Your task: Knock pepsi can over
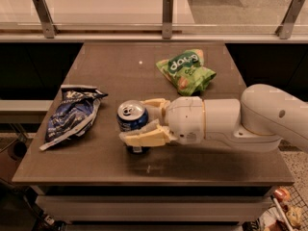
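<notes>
Item: pepsi can (131, 116), upright, lodged between the two fingers of my gripper (136, 122), which clasps it.

the gripper (136, 123) sits at the can (131, 113) near the front edge of the table (159, 170), and its arm (240, 121) blocks the right side. left of the can, a bare strip reaches the blue bag (72, 114). the green bag (185, 71) lies well behind, with open tabletop between.
</notes>
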Available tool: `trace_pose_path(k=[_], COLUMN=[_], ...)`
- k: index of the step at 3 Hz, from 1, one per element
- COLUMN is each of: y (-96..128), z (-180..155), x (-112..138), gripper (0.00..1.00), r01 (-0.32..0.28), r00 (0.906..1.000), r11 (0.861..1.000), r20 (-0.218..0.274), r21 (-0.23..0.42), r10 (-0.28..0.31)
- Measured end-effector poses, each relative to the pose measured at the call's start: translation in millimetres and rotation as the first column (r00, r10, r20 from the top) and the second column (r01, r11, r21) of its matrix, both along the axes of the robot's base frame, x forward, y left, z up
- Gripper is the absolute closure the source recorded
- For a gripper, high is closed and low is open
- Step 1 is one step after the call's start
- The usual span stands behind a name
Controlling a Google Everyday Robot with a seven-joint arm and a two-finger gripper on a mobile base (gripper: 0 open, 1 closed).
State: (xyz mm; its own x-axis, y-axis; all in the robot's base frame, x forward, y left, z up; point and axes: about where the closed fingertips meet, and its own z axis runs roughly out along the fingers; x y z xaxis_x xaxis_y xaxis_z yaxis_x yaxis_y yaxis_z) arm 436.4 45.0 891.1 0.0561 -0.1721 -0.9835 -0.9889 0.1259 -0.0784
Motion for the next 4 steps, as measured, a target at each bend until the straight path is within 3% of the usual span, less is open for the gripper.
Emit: trace_pose_path(k=[1,2,3,4], y=[-14.4,-33.1,-45.7,-46.4], z=[13.9,26.3,33.3,34.0], x=[9.4,22.8,30.9,32.0], gripper=[1.0,1.0,1.0,1.0], r01=[0.053,0.131,0.2,0.232], r00=[0.9986,0.9913,0.9796,0.972], r11=[0.993,0.959,0.9,0.827], r20=[0.003,0.021,0.056,0.09], r21=[-0.105,-0.251,-0.387,-0.512], r10=[-0.053,-0.13,-0.193,-0.217])
